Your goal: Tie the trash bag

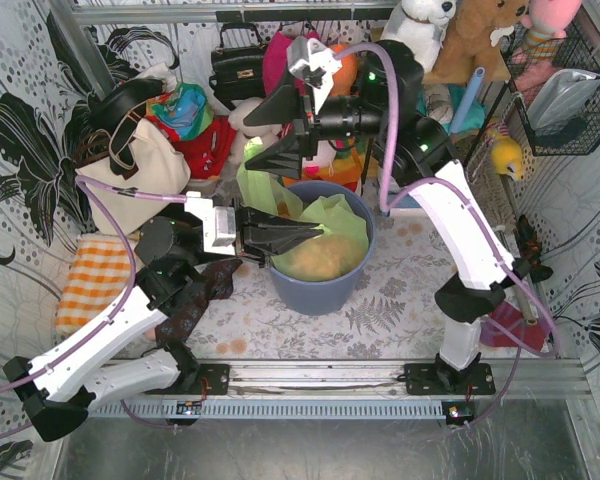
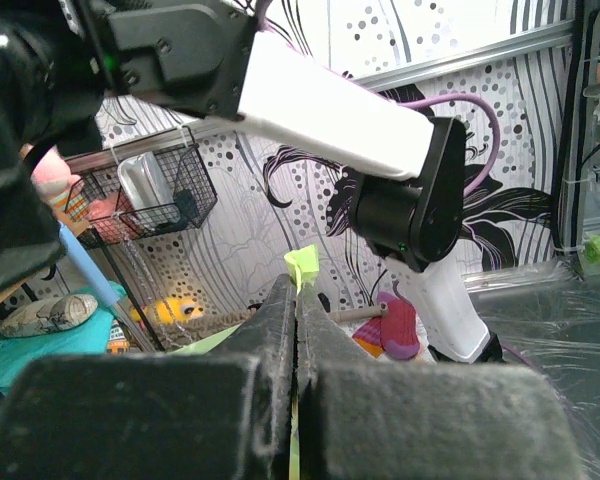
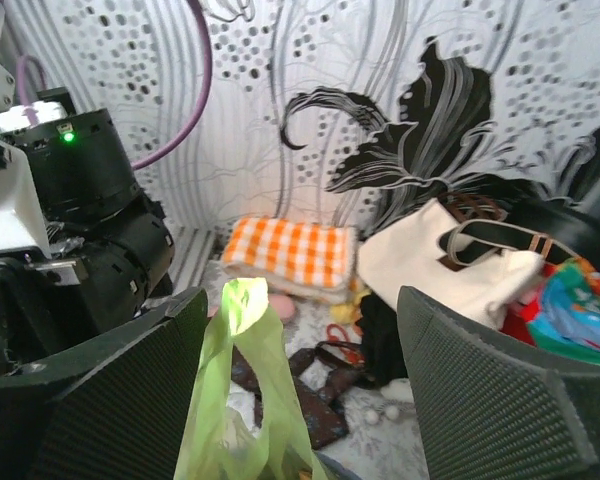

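Left wrist: left gripper clamped on trash bag flap above bin. Right gripper wide open around other flap. Film looks thin, slick, floppy; pinch flap tips.

My left arm lies low, reaching rightward from the near left. My left gripper is level, its fingers pressed tight on a strip of the trash bag. My right arm rises on the right and folds back leftward, carrying my right gripper high on the far side, fingers spread wide.
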Available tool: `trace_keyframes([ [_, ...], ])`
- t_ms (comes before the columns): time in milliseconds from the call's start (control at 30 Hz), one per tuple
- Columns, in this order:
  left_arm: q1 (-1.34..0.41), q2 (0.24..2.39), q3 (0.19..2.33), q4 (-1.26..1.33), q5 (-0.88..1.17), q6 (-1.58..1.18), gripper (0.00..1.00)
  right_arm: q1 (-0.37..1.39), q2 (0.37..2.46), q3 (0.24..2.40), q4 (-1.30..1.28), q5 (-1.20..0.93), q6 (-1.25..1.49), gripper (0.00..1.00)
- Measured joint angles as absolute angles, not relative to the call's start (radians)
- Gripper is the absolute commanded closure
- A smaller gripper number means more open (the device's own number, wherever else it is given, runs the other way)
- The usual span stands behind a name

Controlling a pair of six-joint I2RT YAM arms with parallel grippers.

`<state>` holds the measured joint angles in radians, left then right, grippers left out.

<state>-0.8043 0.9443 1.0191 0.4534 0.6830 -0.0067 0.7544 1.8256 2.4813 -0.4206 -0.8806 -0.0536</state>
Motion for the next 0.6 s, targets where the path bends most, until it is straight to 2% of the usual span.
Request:
trace_keyframes([
  [100,-0.804,0.937,1.019,0.453,0.685,-0.006,1.0,0.754,1.874,2.513,-0.437,-0.944,-0.048,0.49],
  [267,-0.804,0.929,1.019,0.451,0.685,-0.003,1.0,0.754,1.856,2.439,-0.421,-0.988,-0.037,0.65],
  [300,-0.804,0.928,1.019,0.451,0.685,-0.002,1.0,0.754,1.846,2.415,-0.414,-0.989,-0.036,0.66],
  [400,-0.804,0.928,1.019,0.451,0.685,-0.002,1.0,0.754,1.821,2.371,-0.404,-0.988,-0.03,0.52],
  [600,-0.804,0.928,1.019,0.45,0.685,-0.002,1.0,0.754,1.792,2.367,-0.368,-0.987,-0.012,0.53],
])
